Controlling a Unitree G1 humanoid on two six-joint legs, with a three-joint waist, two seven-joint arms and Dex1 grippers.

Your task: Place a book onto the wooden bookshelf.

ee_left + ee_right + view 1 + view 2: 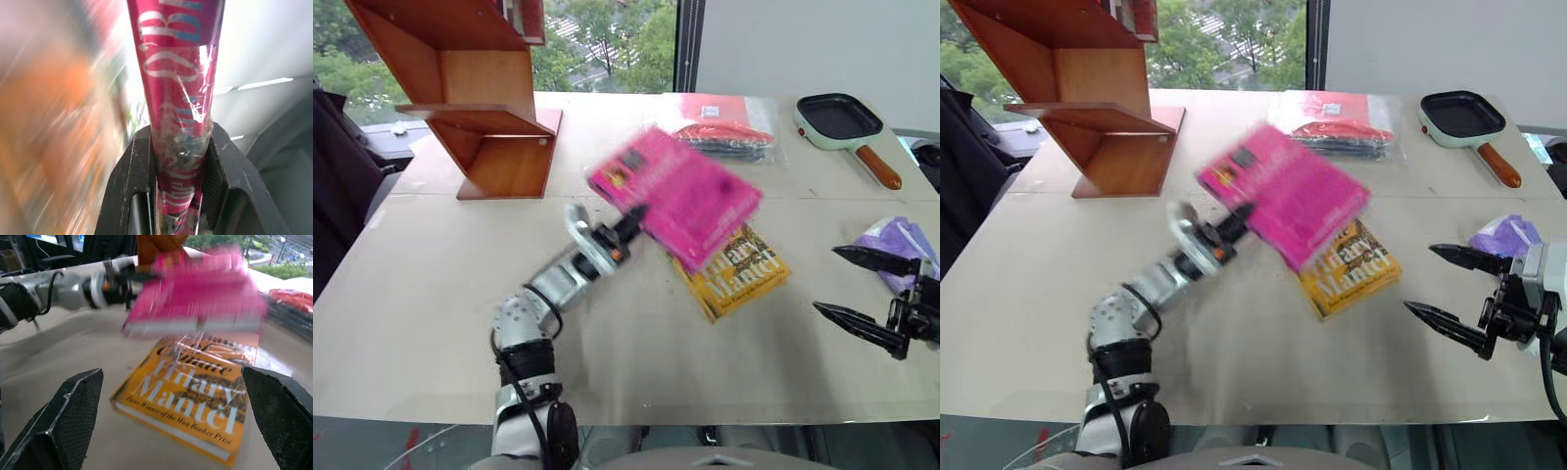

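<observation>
The magenta-pink book (680, 191) hangs tilted above the table, held by one edge in my left gripper (631, 217), which is shut on it. The left wrist view has the book's edge (178, 98) clamped between the black fingers (127, 186). At the far left of the table stands the wooden bookshelf (480, 98), reddish-brown with slanted panels, apart from the book. My right gripper (825, 279) stands open and empty near the table's right side. From the right wrist, the pink book (200, 298) is lifted over a yellow one.
A yellow-orange book (739, 274) lies flat on the table under the lifted one. A clear bag with red and black items (724, 132) and a pale green frying pan (842, 119) lie at the back right. A purple cloth (896, 240) sits beside my right gripper.
</observation>
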